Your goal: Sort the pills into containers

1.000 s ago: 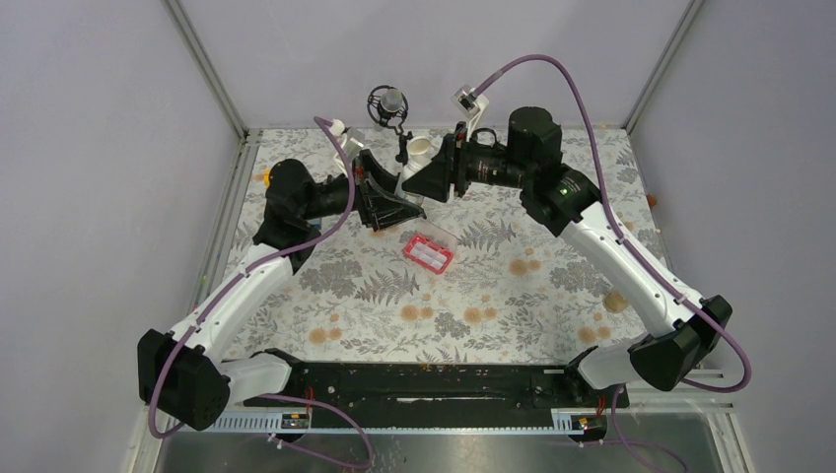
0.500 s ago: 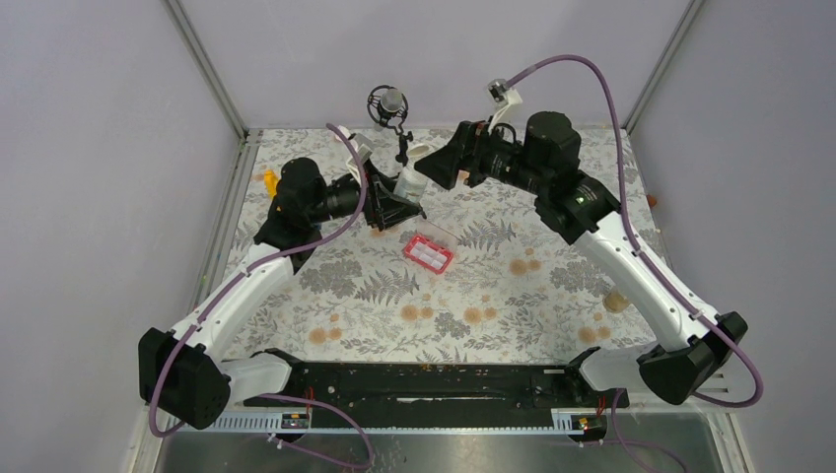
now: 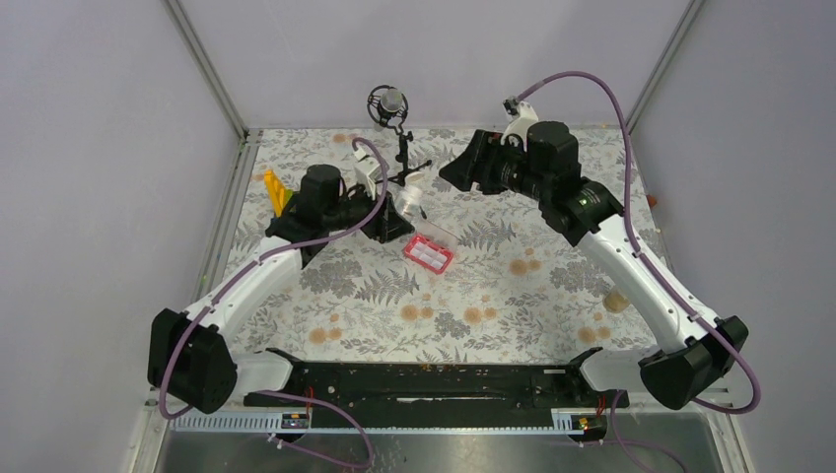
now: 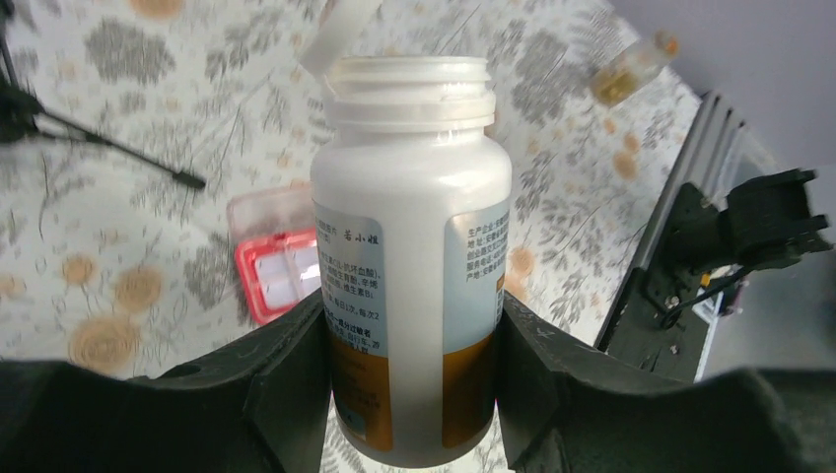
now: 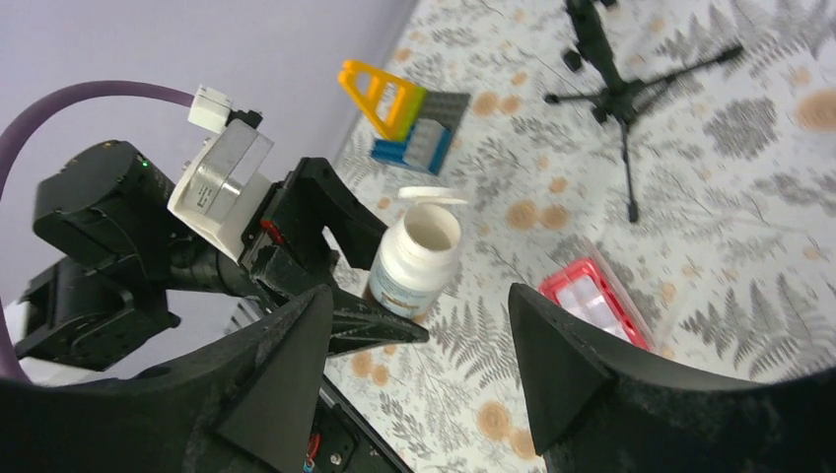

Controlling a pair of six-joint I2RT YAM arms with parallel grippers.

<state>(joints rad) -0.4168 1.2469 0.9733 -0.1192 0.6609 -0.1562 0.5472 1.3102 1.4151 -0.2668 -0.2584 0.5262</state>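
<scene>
The left gripper (image 4: 411,317) is closed on the lower body of a white plastic bottle with a grey-and-orange label (image 4: 409,177). It holds the bottle over the far middle of the flower-printed cloth (image 3: 493,325). The bottle's white flip cap (image 5: 434,194) stands hinged open, and what lies inside I cannot tell. The right gripper (image 5: 416,301) hovers just right of the bottle, its fingers spread wide with nothing between them. The flat pink compartment box (image 3: 429,252) sits on the cloth just near-right of the bottle, with its clear lid back. A small clear yellowish bottle (image 3: 616,301) lies well apart on the right. A blue, yellow and grey toy-brick block (image 3: 279,192) rests at the far left, and a black tripod stand (image 3: 392,106) stands far behind.
</scene>
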